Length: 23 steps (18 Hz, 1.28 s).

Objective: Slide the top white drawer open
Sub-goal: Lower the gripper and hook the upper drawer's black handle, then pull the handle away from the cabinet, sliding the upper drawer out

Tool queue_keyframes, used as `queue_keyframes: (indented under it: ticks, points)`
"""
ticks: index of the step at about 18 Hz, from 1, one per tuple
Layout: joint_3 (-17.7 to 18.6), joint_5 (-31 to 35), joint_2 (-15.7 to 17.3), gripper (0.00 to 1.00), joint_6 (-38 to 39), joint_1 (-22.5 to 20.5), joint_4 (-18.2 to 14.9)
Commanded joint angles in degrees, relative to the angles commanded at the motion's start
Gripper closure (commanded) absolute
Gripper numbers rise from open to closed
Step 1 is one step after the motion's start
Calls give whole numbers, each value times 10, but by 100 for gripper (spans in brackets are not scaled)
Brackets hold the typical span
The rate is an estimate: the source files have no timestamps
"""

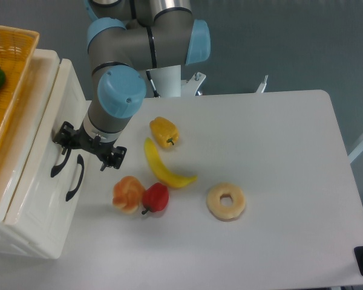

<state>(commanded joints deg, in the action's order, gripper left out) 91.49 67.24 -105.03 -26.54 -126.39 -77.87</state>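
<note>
At the left edge of the frame stood a white cabinet with two drawers, seen from above and at a slant. The top white drawer (48,115) was the one farther up and left, its curved black handle (60,164) running roughly top to bottom in the picture. The lower drawer's handle (75,177) lay just to the right of it and a little lower. An orange basket (9,90) rested on the cabinet's top at the upper left.

The gripper (88,147) hung at the left centre of the frame, right at the upper end of the top drawer's handle, with one dark finger near the handle and the other toward the lower right. The fingers appeared spread, but whether either one touched or hooked the handle could not be told from this angle.

The drawer looked closed, its front flush with the cabinet. The drawer lay to the left of the gripper, so the pull would most likely have to run rightward across the table (272,151), crosswise to the handle's long line.

A yellow pepper (164,132), a banana (163,166), a red pepper (155,197), an orange-brown bread roll and a ring-shaped pastry (226,201) lay just to the right, in that path. No readable writing or brand marks showed anywhere.
</note>
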Motion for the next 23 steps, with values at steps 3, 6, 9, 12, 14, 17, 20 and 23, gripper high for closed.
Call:
queue_keyframes:
  ticks: [3, 6, 9, 12, 14, 17, 20, 23]
  points:
    - [-3, 0, 1, 0, -7, 0, 0]
    - [-6, 0, 0, 0, -7, 0, 0]
    - [-7, 0, -4, 0, -7, -1, 5]
    - [-7, 2, -7, 0, -7, -3, 7]
    - [-7, 5, -7, 0, -7, -5, 8]
    - [-9, 5, -7, 0, -7, -13, 8]
    - [-11, 6, -6, 0, -8, -18, 8]
    - [-11, 6, -6, 0, -7, -25, 8]
